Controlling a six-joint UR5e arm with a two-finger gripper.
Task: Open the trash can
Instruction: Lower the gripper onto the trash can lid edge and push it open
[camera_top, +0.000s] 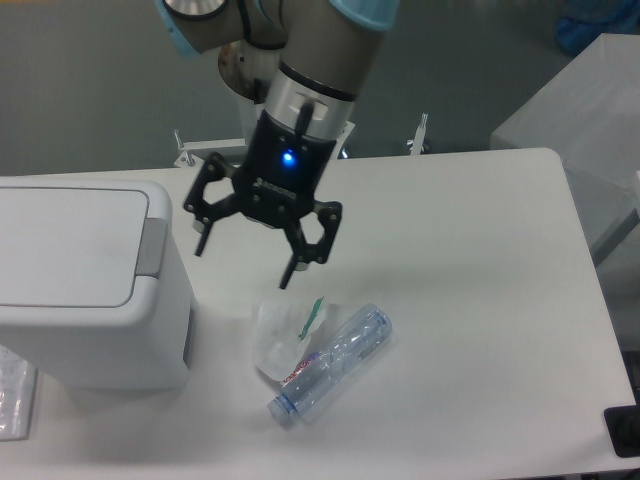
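Note:
The trash can (85, 290) is a large white boxy bin at the left edge of the table, its flat lid (65, 245) down and a grey tab (152, 246) on the lid's right side. My gripper (243, 262) hangs open above the table just right of the bin, its left fingertip close to the grey tab and nothing between the fingers. A blue light glows on the gripper's body.
A clear plastic bottle (333, 361) lies on its side in front of the gripper, next to a crumpled clear wrapper (280, 335). A clear bag (12, 395) shows at the lower left. The arm's base (275, 70) stands behind the table.

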